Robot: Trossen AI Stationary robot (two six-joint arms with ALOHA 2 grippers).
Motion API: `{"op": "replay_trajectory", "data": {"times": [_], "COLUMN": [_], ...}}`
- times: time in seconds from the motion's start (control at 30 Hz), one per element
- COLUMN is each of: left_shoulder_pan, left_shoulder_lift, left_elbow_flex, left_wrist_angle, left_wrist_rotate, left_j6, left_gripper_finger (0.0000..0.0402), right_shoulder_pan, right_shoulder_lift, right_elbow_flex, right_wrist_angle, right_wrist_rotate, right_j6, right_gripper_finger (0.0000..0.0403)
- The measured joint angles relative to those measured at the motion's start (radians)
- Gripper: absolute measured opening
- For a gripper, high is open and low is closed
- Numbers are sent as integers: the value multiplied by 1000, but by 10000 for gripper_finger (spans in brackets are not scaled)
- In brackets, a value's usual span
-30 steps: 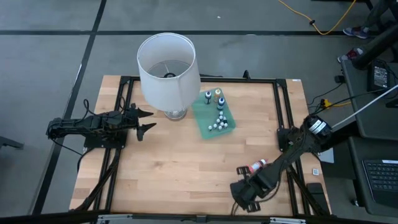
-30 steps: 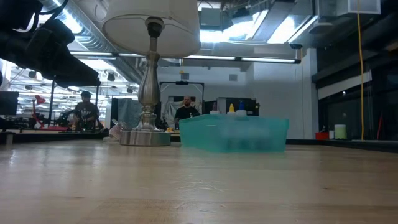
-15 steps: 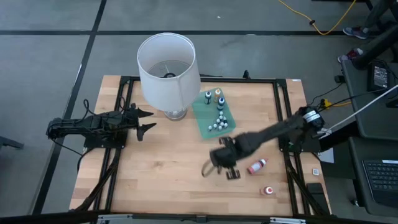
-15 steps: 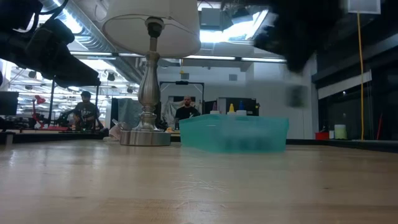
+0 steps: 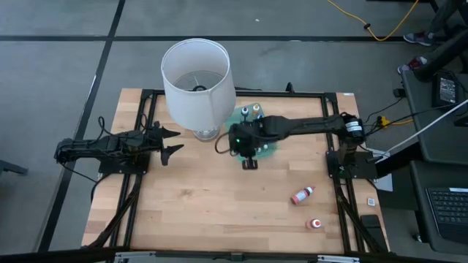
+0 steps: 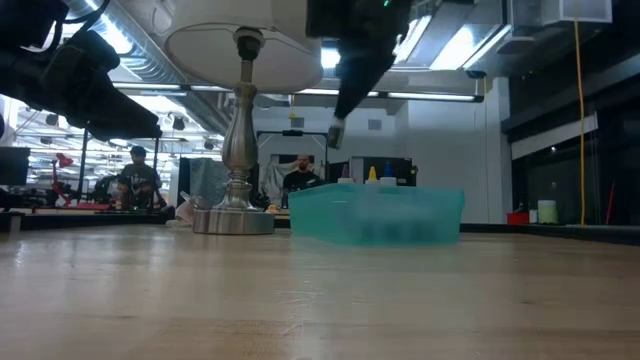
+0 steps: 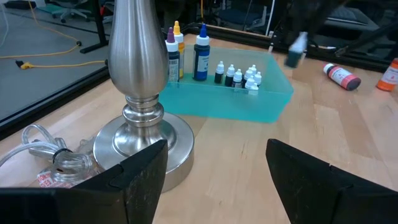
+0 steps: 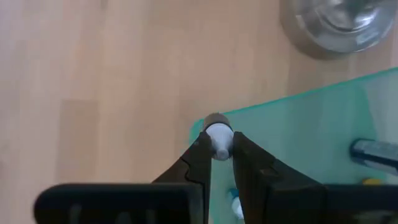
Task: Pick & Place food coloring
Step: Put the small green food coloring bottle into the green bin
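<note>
Your left gripper (image 5: 170, 142) waits released at nine o'clock on the counter (image 5: 205, 204), facing the lamp (image 5: 196, 82), so leave it parked. Your right gripper (image 5: 249, 156) is clenched on one small white-capped bottle (image 8: 217, 138), holding it above the near corner of the green tray (image 7: 249, 107) just past the counter's centre toward twelve o'clock. To do this step well, I would carry the bottle further in over a bare part of the tray floor, lower it until it nearly touches, and only then let go; a release from this height at the rim would likely let it bounce out or tip onto the counter. Keep the fingers away from the standing bottles so they do not topple. Counting left to right: one lamp; in the tray, three taller dropper bottles (image 7: 201, 56) and a cluster of about six tiny food coloring bottles (image 7: 239, 76), though the exact number is hard to settle; one bottle in your grip; and two more bottles lying loose on the counter, a red one (image 5: 301, 195) at four o'clock and another (image 5: 315, 224) nearer five.
</note>
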Motion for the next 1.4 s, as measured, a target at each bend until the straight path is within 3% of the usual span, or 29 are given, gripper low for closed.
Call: {"op": "replay_trajectory", "data": {"times": [0.2, 0.77, 1.4], "left_shoulder_pan": [0, 0, 0], "left_shoulder_lift": [0, 0, 0], "left_elbow_flex": [0, 0, 0], "left_wrist_angle": [0, 0, 0], "left_wrist_rotate": [0, 0, 0], "left_j6": [0, 0, 0], "left_gripper_finger": [269, 269, 268], "right_shoulder_pan": [-49, -49, -49], "right_shoulder_lift": [62, 118, 119], "right_elbow_flex": [12, 10, -162], "right_wrist_angle": [-1, 25, 175], "right_wrist_rotate": [0, 15, 15], "right_j6": [-1, 5, 27], "right_gripper_finger": [54, 54, 53]}}
